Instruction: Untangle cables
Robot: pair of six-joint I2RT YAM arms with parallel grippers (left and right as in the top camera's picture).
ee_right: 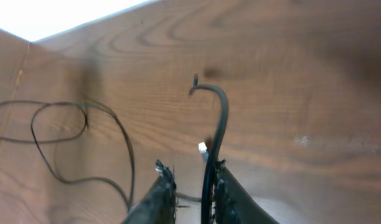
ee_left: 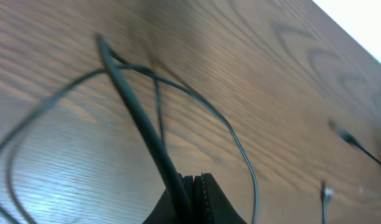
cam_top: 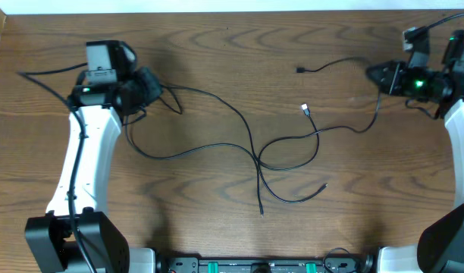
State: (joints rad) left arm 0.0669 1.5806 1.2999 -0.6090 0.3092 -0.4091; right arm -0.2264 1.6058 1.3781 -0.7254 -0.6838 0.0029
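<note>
**Left jaws pinched shut, right jaws slightly apart**

The left gripper (ee_left: 193, 182) is clamped tight on a black cable (ee_left: 141, 118), which rises from between its fingertips. The right gripper (ee_right: 190, 173) stands a little parted. A black cord (ee_right: 224, 121) runs up through the gap against one finger (ee_right: 231, 199). Loose loops (cam_top: 256, 155) cross near the white plug (cam_top: 305, 111), between both grippers.

Brown wood-grain table (cam_top: 217, 53), glossy in places; white strip (cam_top: 217, 5) beyond its far edge

Left arm (cam_top: 95, 159) and right arm (cam_top: 461, 127) carry white link shells on black joints and bases; black wire (cam_top: 79, 155) runs along the left link, green light (cam_top: 418, 82) glows at right wrist, right gripper (ee_right: 189, 168) is black.
</note>
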